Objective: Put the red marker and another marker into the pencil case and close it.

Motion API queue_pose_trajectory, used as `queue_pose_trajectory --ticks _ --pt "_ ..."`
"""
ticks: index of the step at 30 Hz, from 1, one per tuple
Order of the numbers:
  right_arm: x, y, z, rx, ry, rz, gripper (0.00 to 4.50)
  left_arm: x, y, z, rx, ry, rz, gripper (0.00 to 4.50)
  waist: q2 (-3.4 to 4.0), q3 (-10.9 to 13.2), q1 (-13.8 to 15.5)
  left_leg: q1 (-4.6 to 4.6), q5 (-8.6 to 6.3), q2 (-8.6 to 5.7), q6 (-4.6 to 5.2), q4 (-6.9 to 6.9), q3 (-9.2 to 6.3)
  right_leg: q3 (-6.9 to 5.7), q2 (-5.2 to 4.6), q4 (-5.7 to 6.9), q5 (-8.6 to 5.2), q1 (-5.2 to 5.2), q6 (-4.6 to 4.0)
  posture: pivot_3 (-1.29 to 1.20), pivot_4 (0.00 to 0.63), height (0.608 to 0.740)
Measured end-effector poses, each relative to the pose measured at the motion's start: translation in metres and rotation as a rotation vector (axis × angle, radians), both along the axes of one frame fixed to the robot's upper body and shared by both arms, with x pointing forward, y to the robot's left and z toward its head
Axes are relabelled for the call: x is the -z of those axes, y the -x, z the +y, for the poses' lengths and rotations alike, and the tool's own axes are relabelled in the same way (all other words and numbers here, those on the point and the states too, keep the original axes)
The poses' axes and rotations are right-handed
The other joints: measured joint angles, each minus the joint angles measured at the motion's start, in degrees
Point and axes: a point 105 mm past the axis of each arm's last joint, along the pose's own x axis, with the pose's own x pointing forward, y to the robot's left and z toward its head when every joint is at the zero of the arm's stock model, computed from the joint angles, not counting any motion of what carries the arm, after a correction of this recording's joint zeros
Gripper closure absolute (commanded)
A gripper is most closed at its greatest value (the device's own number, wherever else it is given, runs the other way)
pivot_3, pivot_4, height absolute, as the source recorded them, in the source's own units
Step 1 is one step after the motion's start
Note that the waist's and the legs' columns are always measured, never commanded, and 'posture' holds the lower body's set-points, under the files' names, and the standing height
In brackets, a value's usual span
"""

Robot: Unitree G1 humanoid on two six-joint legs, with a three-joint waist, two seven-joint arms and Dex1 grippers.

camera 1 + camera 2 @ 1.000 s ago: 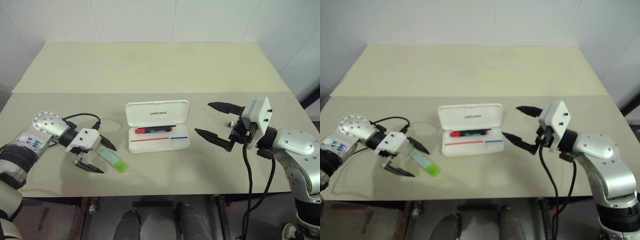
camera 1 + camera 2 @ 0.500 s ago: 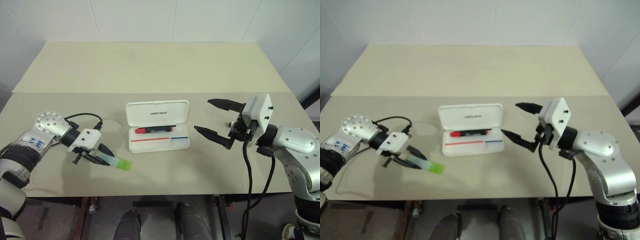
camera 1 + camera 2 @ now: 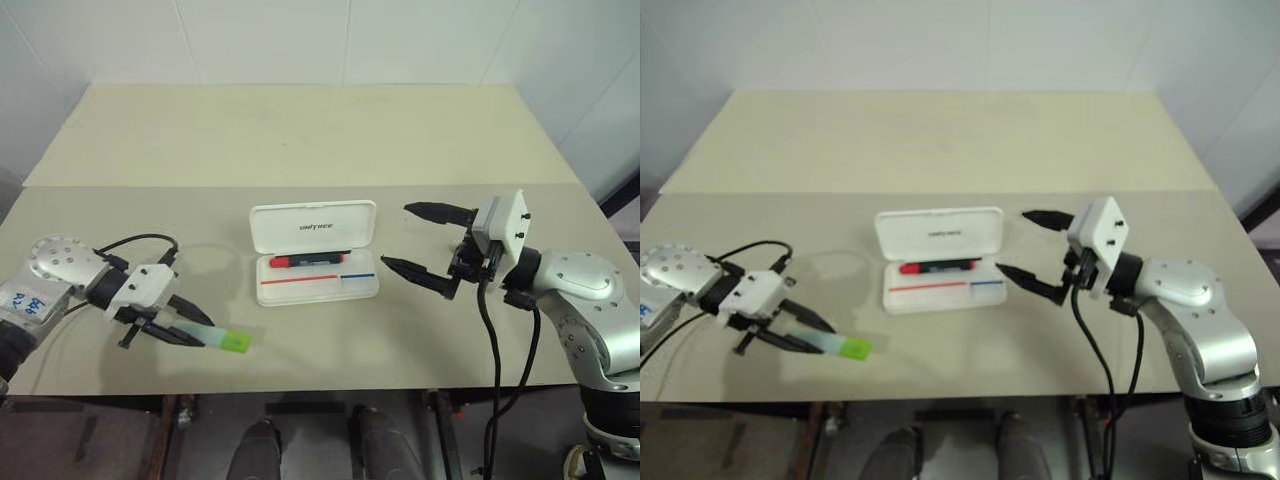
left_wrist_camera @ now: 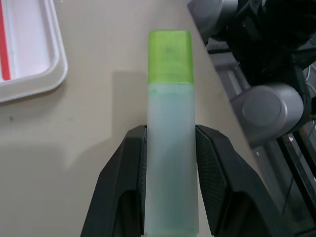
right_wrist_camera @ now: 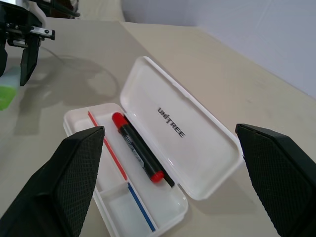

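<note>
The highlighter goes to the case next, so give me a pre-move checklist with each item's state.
1. Left gripper fingers shut on the highlighter: ok.
2. Highlighter's lime cap on: ok.
3. Pencil case lid open: ok.
4. Red marker in the case: ok.
5. Right gripper open, beside the case, not over it: ok.
6. Highlighter off the table: cannot tell.
</note>
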Motion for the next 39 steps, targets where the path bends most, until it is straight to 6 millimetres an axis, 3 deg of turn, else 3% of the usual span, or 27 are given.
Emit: queue_pose_trajectory --ticks 8,19,33,39 --pt "0.003 0.000 -0.001 0.002 0.001 0.000 0.00 -0.019 -0.004 -0.011 -0.065 0.152 -0.023 3.50 0.00 0.00 0.31 0.00 0.00 0.00 0.00 0.00 0.00 -0.01 0.00 0.00 0.00 0.01 0.00 0.00 0.150 0.740" --pt "0.011 0.003 -0.002 0.022 -0.003 0.023 0.00 -0.014 -0.001 -0.041 -0.039 0.263 0.023 3.50 0.00 0.00 0.27 0.02 0.00 -0.01 0.00 0.05 0.00 0.00 0.00 0.03 0.01 0.01 0.01 0.00 0.150 0.740" --pt "0.024 0.011 -0.003 0.045 0.001 0.067 0.00 -0.014 -0.044 -0.098 -0.138 0.332 -0.077 3.50 -0.01 -0.01 0.31 0.04 0.01 -0.02 0.00 0.06 -0.06 -0.01 0.00 0.02 0.17 0.05 0.31 0.00 0.150 0.740" --pt "0.026 0.015 -0.003 0.051 0.000 0.069 0.00 -0.010 -0.053 -0.108 -0.163 0.321 -0.105 3.50 -0.01 -0.01 0.43 0.04 0.01 -0.03 0.00 0.07 -0.06 -0.01 0.00 0.03 0.17 0.06 0.31 0.00 0.150 0.740"
